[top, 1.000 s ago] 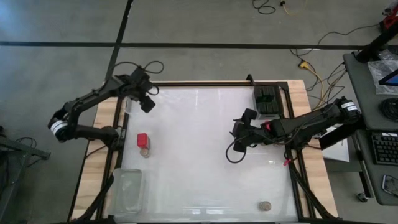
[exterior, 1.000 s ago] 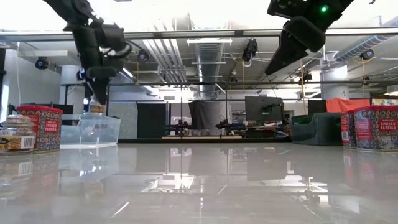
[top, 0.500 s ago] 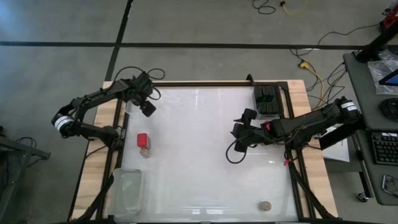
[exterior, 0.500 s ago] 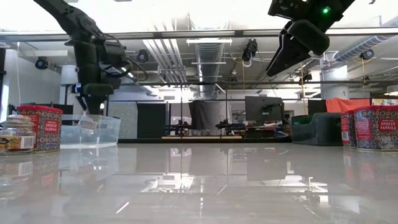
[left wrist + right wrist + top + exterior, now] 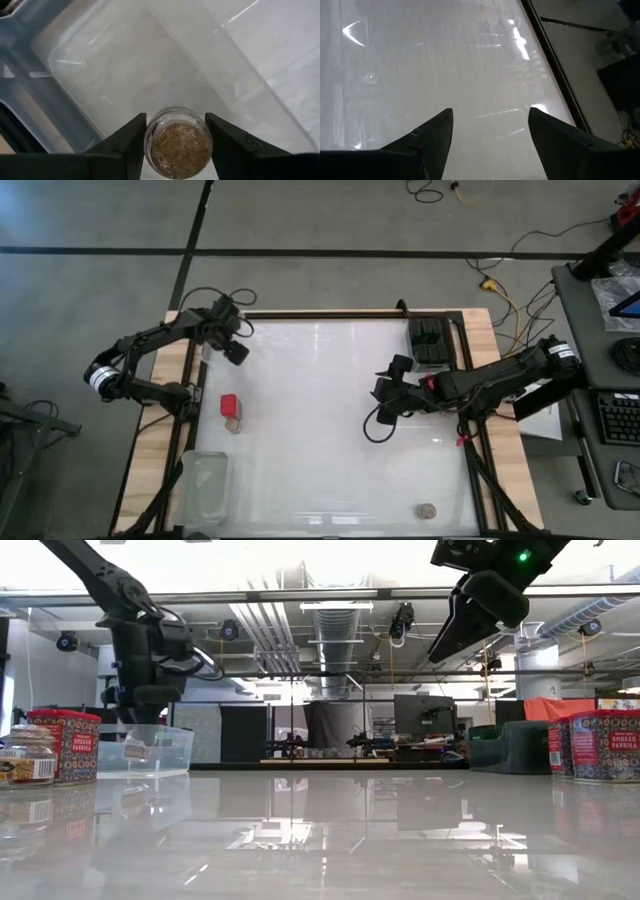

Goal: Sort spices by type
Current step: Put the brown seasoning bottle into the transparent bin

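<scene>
My left gripper [image 5: 228, 345] is at the table's far left corner, shut on a round jar of tan spice [image 5: 177, 142]. It holds the jar inside a clear plastic tray [image 5: 100, 75]; the low view shows the jar [image 5: 135, 750] behind the tray wall [image 5: 175, 750]. A red square-topped tin [image 5: 229, 404] and a round jar [image 5: 233, 423] stand together on the table's left. Another round tan-topped jar [image 5: 426, 509] stands near the front right edge. My right gripper [image 5: 385, 402] hangs open above the table, right of middle. My left gripper pinches the round jar between its two fingers [image 5: 132, 145], one on each side of the jar's round wall [image 5: 150, 140]. The fingers come from above, pointing down into the clear tray. I cannot tell whether the jar rests on the tray floor.
A second clear tray [image 5: 205, 485] lies at the near left corner. A black holder with black boxes [image 5: 430, 340] sits at the far right corner. In the low view, red tins [image 5: 600, 745] stand at the right. The middle of the table [image 5: 310, 430] is bare.
My left gripper has moved toward the table's left edge and down, still shut on the round jar. The jar has gone from above the clear tray's rim to inside the tray. The right arm has kept still.
</scene>
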Controlling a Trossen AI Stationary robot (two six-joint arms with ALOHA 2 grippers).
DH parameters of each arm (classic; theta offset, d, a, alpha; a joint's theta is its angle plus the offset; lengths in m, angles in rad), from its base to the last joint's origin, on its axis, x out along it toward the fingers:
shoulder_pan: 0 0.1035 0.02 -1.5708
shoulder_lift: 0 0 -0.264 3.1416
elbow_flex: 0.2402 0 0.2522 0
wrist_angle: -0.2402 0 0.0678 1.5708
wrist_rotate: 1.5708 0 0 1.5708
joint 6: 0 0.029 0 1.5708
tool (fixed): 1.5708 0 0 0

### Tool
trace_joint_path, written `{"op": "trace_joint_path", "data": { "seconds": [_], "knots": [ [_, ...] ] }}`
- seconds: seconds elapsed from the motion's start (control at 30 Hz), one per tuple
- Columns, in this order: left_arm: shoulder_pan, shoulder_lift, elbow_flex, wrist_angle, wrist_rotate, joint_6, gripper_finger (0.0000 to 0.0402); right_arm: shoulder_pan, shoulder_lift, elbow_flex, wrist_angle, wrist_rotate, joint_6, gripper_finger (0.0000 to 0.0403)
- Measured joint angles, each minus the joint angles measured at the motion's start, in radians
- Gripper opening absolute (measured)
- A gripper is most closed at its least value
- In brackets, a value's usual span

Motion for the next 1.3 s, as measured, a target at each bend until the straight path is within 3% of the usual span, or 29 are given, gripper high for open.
{"op": "trace_joint_path", "data": {
  "seconds": [0.33,0.5,0.83,1.3],
  "knots": [
    [0.004,0.008,-0.005,0.004,0.026,-0.007,0.0166,0.0,0.0,0.0,0.0,0.0,0.0,0.0235],
    [0.033,0.047,-0.005,0.006,0.129,0.004,0.0166,0.0,0.0,0.0,0.0,0.0,0.012,0.024],
    [0.05,0.068,0.0,0.01,0.122,0.014,0.0166,0.0,0.0,0.0,-0.004,-0.032,0.028,0.0251],
    [0.049,0.068,0.0,0.014,0.15,0.03,0.0166,0.0,0.0,0.0,-0.005,-0.031,0.023,0.0237]
  ]
}}
